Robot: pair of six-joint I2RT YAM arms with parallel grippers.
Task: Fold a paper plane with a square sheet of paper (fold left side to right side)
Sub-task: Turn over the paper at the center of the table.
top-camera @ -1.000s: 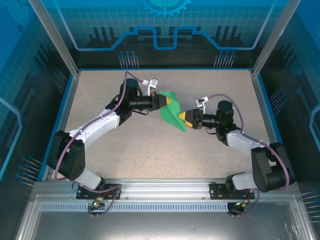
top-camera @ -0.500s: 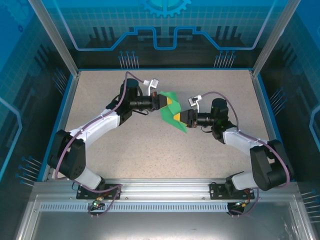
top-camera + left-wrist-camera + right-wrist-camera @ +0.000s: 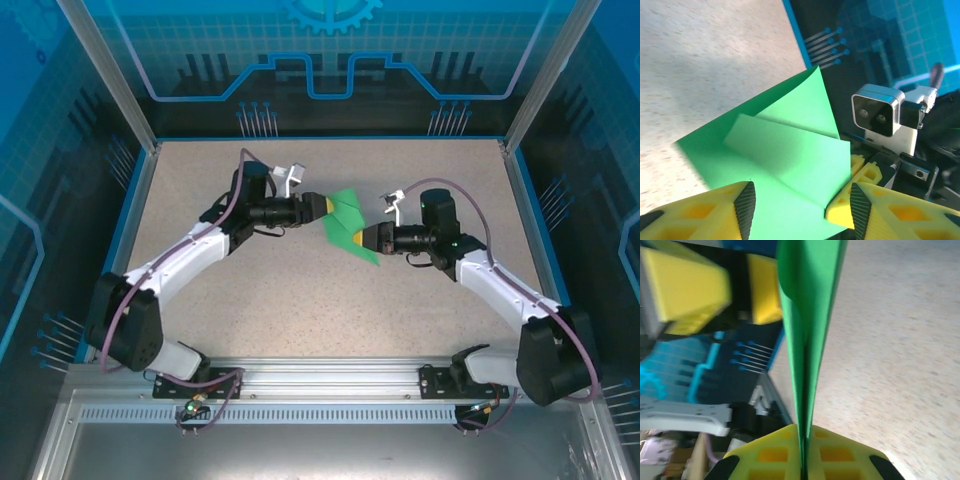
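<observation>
Green paper (image 3: 348,222) over mid-table, clamped edge-on in right gripper (image 3: 360,238).
Left gripper (image 3: 322,207) at its 10 o'clock end, jaws apart either side, not gripping. Long axis 11 to 5 o'clock from above, right gripper at the 5 o'clock end. From left wrist, folded flaps face-on; from right wrist, a thin edge squeezed between yellow fingers (image 3: 840,456).

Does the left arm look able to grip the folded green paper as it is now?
Probably yes: the folded green paper, held by the right gripper, lies between the left gripper's open jaws.
</observation>
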